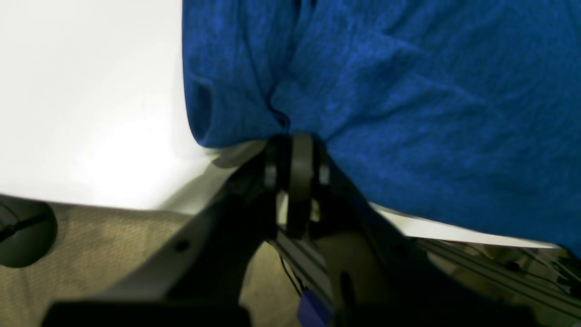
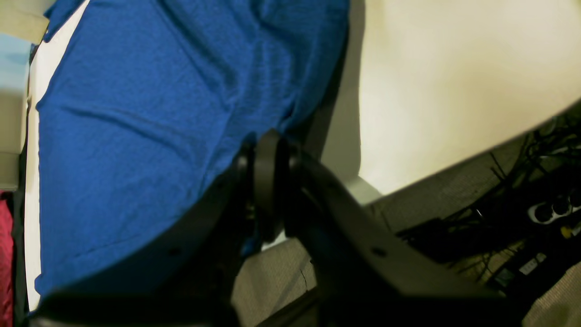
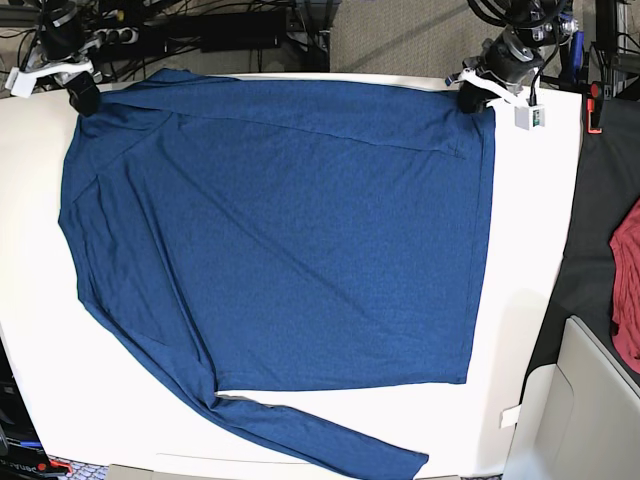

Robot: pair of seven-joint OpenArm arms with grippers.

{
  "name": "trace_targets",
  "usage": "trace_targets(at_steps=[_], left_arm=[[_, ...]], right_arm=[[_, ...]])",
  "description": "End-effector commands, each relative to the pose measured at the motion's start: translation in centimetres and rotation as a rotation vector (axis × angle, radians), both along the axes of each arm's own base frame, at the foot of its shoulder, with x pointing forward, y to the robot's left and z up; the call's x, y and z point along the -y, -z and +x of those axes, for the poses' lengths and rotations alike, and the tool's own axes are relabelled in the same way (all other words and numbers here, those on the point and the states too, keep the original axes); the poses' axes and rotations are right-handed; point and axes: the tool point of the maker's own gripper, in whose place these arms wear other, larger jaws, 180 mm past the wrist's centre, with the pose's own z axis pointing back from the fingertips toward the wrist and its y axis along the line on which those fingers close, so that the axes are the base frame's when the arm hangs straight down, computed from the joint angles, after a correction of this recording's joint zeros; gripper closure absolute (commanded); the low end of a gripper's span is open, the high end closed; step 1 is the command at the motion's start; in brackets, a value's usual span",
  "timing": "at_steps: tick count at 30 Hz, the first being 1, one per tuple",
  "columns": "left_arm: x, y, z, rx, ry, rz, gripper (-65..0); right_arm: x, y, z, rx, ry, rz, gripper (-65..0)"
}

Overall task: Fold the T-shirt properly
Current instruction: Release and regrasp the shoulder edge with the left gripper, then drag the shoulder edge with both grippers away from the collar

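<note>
White desk [image 3: 530, 300] filled most of the room's middle, with cables and a power strip crowded on the floor beyond its far edge. Spread across nearly all of it lay the shirt [image 3: 280, 250], blue and plain, its body flat. One long sleeve trailed along the near edge toward the near right corner. I judged it had been laid out wide so the fold lines could be found; no fold across the body looked made.

At the far right corner the left gripper [image 3: 470, 97] sat on the shirt's corner. From its wrist camera the left gripper [image 1: 297, 156] had its jaws pressed together on a pinch of cloth that bunched into a crease just above them. At the far left corner the right gripper [image 3: 82, 97] met the other far corner of the shirt. Up close, the right gripper [image 2: 268, 156] looked clamped on the shoulder end, the fabric draping away from it. Both seemed to be gripping the far edge so it could be lifted and carried toward the near edge as one even line.

A red cloth [image 3: 628, 290] hung off to the right, clear of the desk and well apart from the shirt.

No brand, label or print was readable on the shirt or the arms.
</note>
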Motion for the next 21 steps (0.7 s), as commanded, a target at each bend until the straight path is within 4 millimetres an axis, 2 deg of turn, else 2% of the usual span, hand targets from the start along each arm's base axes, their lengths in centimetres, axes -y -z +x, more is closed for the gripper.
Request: trace_targets(at_steps=[1,4,6,9,12,21], left_arm=[[-0.3,-0.7,-0.1,0.019,0.002,0.010,0.0],[-0.4,-0.4,-1.1,-0.004,0.003,0.013,0.0],[-1.3,-0.6,-1.5,-0.006,-0.016,0.030,0.0],[-2.2,-1.6,-1.1,0.021,-0.033,0.054,0.0],[-2.5,-2.4,-0.4,0.050,-0.037,0.068,0.0],[-2.6,-4.9,4.7,0.184,-0.041,0.066,0.0]], right_arm=[[0.3,-1.0,0.0,0.033,-0.012,-0.017,-0.3],[-0.2,-1.2,-0.4,0.041,-0.052,-0.024,-0.3],[-0.3,-1.3,-0.6,0.041,-0.059,-0.027,-0.3],[-0.2,-1.3,-0.5,0.045,-0.058,-0.026,-0.3],[-0.2,-1.8,0.8,0.081,-0.059,-0.030,-0.3],[0.1,-3.7,4.8,0.197,-0.057,-0.036,-0.3]])
